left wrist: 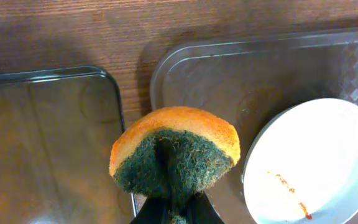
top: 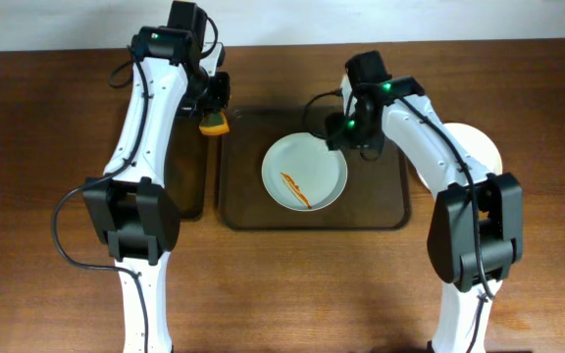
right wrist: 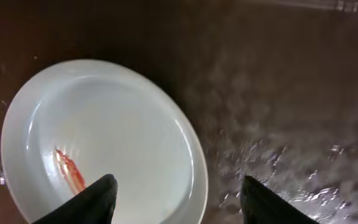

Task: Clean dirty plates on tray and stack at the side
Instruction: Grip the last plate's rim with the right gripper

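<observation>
The wooden tabletop [top: 27, 147] carries the brown tray [top: 243, 211] at its centre, a narrower black tray [top: 192, 186] just to its left, and a white plate [top: 486, 147] to its right.

Your two arms showed white shells over black joints. The left arm [top: 150, 108] and the right arm [top: 430, 137] each carried a bulky black housing [top: 130, 218] at the near elbow and a black block at the far wrist. A thin black cable [top: 59, 230] looped out to the left of the left arm's housing. Small green lights [top: 388, 88] glowed on the right wrist. The fingers [right wrist: 89, 202] of your right hand [right wrist: 178, 183] were plain matte black, as was the left hand [left wrist: 171, 210].
</observation>
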Robot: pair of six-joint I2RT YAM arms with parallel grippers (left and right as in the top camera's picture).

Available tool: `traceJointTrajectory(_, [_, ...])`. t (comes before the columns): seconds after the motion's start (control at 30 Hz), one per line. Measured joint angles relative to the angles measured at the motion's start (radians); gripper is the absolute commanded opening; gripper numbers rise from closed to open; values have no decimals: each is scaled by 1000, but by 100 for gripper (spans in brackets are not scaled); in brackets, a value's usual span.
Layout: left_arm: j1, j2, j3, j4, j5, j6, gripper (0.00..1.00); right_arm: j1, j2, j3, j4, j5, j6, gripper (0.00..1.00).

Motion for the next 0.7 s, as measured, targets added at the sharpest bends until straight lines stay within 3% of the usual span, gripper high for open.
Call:
traceJointTrajectory(0.13, [0, 0, 0, 0, 0, 0, 0, -11, 100, 2, -5, -38, -250, 60])
traceJointTrajectory(0.17, [0, 0, 0, 0, 0, 0, 0, -26, 148, 1, -18, -60, -296, 47])
traceJointTrajectory(0.2, [0, 0, 0, 0, 0, 0, 0, -45, 153, 8, -26, -78, -319, 25])
traceJointTrajectory(0.27, [0, 0, 0, 0, 0, 0, 0, -69, 156, 8, -60, -90, -290, 4])
traceJointTrajectory(0.4, [-2, 0, 0, 0, 0, 0, 0, -82, 158, 6, -131, -199, -38, 4])
traceJointTrajectory(0.5, [-21, 0, 0, 0, 0, 0, 0, -69, 156, -55, -59, -268, 246, 4])
traceJointTrajectory(0.53, [-30, 0, 0, 0, 0, 0, 0, -67, 143, -95, 17, -300, 330, 13])
traceJointTrajectory(0.6, [-53, 0, 0, 1, -1, 0, 0, -70, 122, -154, 128, -351, 375, 14])
traceJointTrajectory(0.63, [-63, 0, -2, 2, -3, 0, 0, -72, 122, -161, 157, -374, 369, 4])
traceJointTrajectory(0.7, [-115, 0, -45, 7, -4, 0, 0, -72, 124, -172, 188, -391, 365, 4])
